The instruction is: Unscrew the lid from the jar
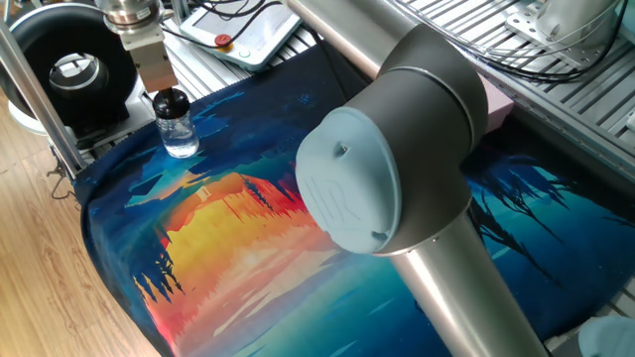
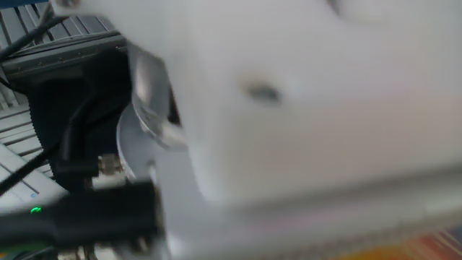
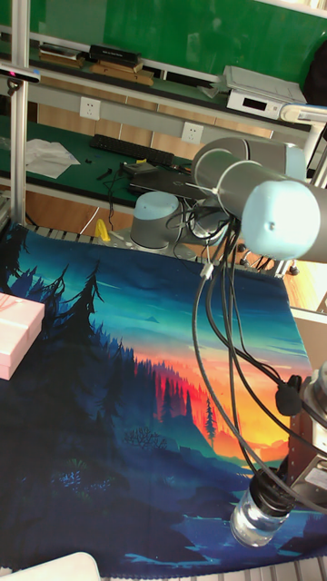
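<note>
Where one fixed view looks down on the painted cloth (image 1: 238,228), seen: the arm's large grey elbow joint with pale blue cap (image 1: 382,164) filling the middle and lower right of the frame. At upper left, the gripper (image 1: 159,84) pointing straight down, its tip just above and behind the lid (image 1: 171,101). Black lid seated on the neck of the jar (image 1: 179,136), which stands upright on the cloth's upper-left edge. Whether the fingers pinch the lid or stand apart from it: cannot tell, only one flat side of them in sight. Left of the jar, off the cloth, a large black ring device with silver centre (image 1: 74,71); behind it, a pendant with a red button (image 1: 225,42).

In the other fixed view, almost wholly blocked by a blurred white body (image 2: 310,108) close to the lens; at left only dark cables and a green light (image 2: 34,211).

In the tall fixed view, arm reaching from upper right down to lower right, cables (image 3: 218,336) hanging along it. Jar at the bottom right, cap half hidden by gripper parts. Pink gift box (image 3: 18,336) at the left edge, well apart.
</note>
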You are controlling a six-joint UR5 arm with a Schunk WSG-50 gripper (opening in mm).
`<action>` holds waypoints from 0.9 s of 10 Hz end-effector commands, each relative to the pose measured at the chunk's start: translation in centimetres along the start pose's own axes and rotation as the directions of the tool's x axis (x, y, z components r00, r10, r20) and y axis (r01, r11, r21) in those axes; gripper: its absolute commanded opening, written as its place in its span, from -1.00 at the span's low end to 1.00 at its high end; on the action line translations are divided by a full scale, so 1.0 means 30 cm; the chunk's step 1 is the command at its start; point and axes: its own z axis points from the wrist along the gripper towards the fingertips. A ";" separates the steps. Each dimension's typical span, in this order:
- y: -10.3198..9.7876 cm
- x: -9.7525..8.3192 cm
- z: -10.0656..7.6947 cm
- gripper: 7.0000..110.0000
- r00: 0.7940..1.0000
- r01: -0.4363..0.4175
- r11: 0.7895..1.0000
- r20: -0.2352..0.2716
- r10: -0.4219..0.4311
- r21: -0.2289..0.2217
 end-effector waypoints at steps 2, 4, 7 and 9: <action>0.006 0.025 -0.062 -0.71 0.997 -0.055 0.998 0.045 0.056 -0.010; 0.058 -0.044 -0.096 -0.71 0.974 -0.178 0.982 0.129 0.185 -0.063; 0.082 -0.022 -0.118 -0.71 0.948 -0.296 0.953 0.100 0.301 -0.060; 0.062 0.014 -0.136 -0.71 0.913 -0.397 0.917 0.090 0.399 -0.035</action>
